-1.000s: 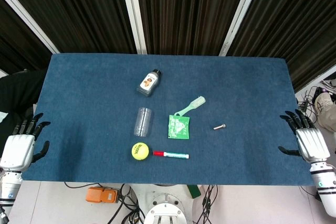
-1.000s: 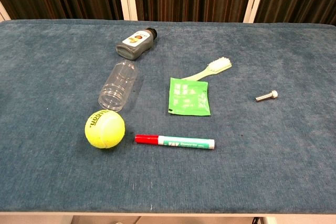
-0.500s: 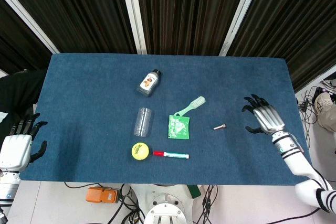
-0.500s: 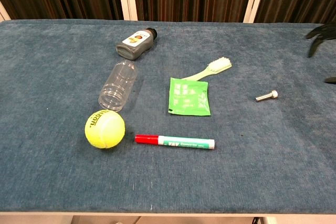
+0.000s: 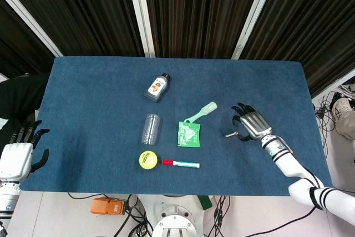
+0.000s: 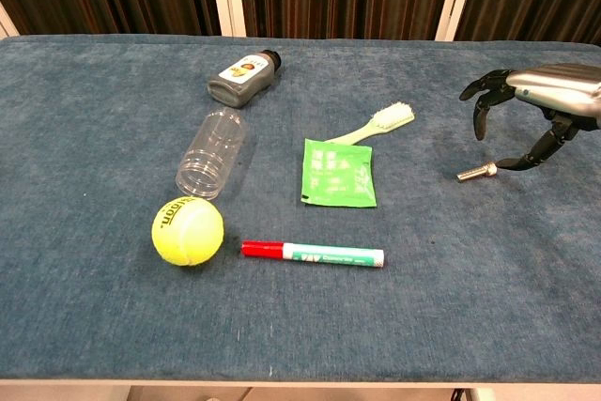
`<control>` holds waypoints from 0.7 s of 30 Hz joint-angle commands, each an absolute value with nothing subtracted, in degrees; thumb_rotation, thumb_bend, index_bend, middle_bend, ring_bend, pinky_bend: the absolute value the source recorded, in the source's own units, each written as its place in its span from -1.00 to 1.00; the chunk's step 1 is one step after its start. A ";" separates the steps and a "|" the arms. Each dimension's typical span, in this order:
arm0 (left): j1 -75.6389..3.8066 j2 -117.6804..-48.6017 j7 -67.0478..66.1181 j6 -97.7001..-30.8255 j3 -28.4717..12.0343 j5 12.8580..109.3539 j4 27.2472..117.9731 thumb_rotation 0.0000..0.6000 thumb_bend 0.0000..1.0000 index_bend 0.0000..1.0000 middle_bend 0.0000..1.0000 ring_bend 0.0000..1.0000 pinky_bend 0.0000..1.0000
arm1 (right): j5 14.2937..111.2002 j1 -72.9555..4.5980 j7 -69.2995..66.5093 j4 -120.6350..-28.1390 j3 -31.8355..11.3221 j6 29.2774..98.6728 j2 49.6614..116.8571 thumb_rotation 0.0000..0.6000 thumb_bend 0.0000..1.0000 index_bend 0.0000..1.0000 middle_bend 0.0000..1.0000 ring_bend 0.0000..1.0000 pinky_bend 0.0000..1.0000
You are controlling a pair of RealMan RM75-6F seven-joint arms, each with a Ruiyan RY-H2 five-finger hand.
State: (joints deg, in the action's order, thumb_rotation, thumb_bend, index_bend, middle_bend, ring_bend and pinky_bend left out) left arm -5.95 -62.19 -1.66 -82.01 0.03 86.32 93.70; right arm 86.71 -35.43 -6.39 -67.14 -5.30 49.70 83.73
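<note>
While your left robot hand (image 5: 18,158) idles spread and empty off the desk's (image 5: 83,92) eight o'clock corner, your right robot hand (image 6: 540,105) hovers with fingers apart, holding nothing, over the bolt (image 6: 476,172) at three o'clock. Risk: a fingertip may nudge the small round bolt and roll it toward the toothbrush (image 6: 376,125) farther off.

The little silver bolt (image 6: 477,172) lay flat on the blue table (image 6: 94,326), head pointing right; it sat well right of the green packet (image 6: 339,173), just under the spread fingers (image 6: 481,117) of the right hand (image 6: 535,105), untouched as far as I could tell.
</note>
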 commanded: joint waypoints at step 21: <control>-6.03 -62.10 -1.70 -81.53 -0.12 85.88 93.81 1.00 -0.14 -0.53 -0.85 -0.96 -0.75 | 84.60 -39.29 -7.63 -62.92 -3.22 44.75 87.67 1.00 -0.07 0.18 -0.67 -0.78 -0.63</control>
